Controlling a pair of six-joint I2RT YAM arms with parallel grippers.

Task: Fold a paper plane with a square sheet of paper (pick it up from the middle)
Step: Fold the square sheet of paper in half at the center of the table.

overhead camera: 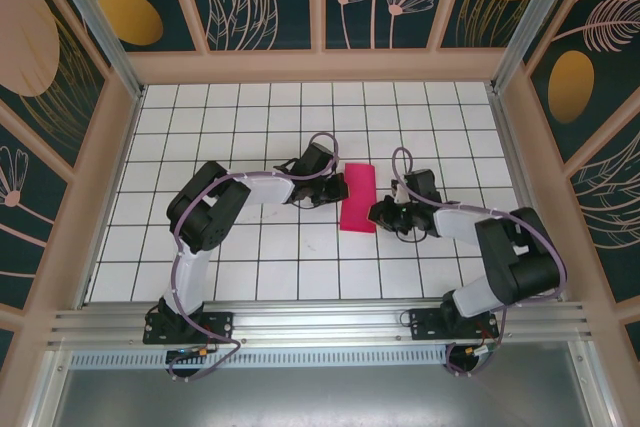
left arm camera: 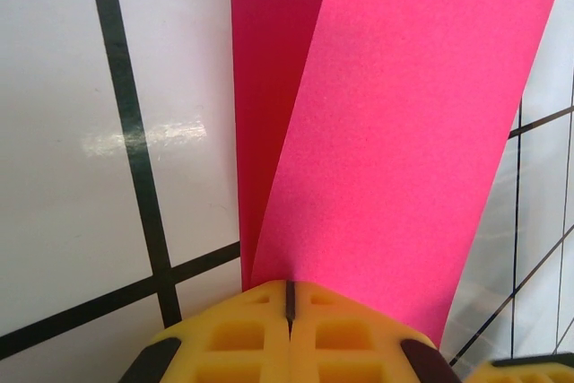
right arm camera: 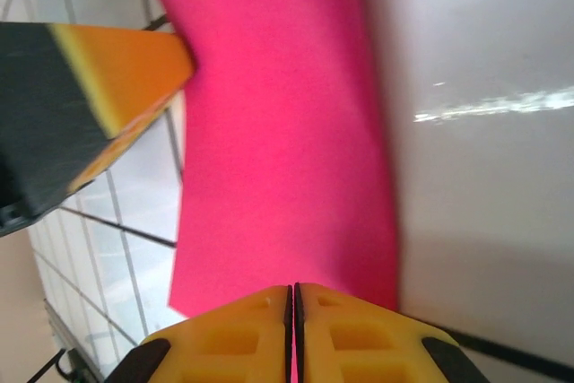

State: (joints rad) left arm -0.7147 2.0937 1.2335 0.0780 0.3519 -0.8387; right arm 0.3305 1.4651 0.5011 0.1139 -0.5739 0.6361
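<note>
Two layers of the folded square sheet of paper [overhead camera: 358, 197] are lying on the bench [overhead camera: 250, 267] between the tools. Left tool [overhead camera: 339, 189] is pinching its left edge, jaws closed; right tool [overhead camera: 379, 215] is at its right edge, jaws slightly open.

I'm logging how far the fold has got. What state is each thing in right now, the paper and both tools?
Thin magenta-red sheet of paper: folded double into a narrow strip, with the two layers splayed apart at one end.
Left tool: shut, tips at the strip's left edge.
Right tool: slightly open, tips at the strip's right edge.
</note>
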